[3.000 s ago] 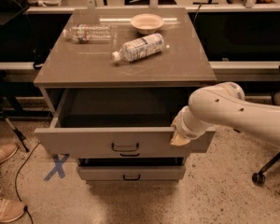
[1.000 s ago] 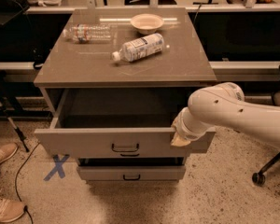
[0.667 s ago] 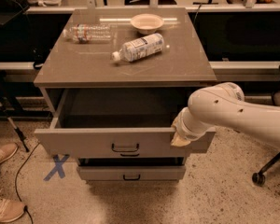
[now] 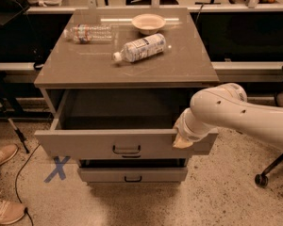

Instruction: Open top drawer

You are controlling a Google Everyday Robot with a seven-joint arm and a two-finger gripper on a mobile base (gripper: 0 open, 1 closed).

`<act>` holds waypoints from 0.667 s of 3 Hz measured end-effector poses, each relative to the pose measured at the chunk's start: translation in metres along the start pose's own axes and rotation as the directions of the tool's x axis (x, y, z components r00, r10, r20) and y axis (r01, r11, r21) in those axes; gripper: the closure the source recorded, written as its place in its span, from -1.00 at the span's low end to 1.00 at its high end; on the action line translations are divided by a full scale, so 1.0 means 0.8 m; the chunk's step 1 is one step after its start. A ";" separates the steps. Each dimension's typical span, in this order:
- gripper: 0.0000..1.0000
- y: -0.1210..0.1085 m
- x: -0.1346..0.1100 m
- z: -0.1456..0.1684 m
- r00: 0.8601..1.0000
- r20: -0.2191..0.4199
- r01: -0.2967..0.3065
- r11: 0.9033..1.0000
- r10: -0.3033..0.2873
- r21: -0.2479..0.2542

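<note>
Speckled floor with a blue tape X (image 4: pixel 57 168) and shoes (image 4: pixel 2 155) left of the desk (image 4: pixel 85 69). Desk carries a bowl (image 4: pixel 148 21), a clear bottle (image 4: pixel 89 33) and a labelled bottle (image 4: pixel 140 47), both lying down. Top drawer (image 4: pixel 85 145) is pulled out, grey inside showing, above a shut lower drawer (image 4: pixel 132 174). My pincer (image 4: pixel 183 140) sits at the drawer front's upper right edge, right of the handle (image 4: pixel 127 150); open or closed, can't tell.

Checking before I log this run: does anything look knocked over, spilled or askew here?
A white-labelled bottle and a clear bottle lie on their sides on the cabinet top; no spill shows. The bowl sits upright. The top drawer is out, the gripper at its front's right end.
</note>
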State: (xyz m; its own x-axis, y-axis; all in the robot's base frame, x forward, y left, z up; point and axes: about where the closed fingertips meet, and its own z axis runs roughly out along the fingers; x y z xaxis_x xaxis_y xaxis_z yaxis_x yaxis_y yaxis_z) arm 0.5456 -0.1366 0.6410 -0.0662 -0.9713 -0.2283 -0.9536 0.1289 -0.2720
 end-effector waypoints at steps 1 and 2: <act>-0.78 0.000 0.000 0.000 1.000 0.000 0.000 1.000 0.000 0.000; -1.00 0.001 0.000 0.000 1.000 0.000 0.001 1.000 -0.001 -0.001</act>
State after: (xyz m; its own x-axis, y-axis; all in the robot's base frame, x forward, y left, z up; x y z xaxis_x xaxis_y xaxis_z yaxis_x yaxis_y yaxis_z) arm 0.5452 -0.1362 0.6405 -0.0654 -0.9715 -0.2279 -0.9540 0.1278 -0.2711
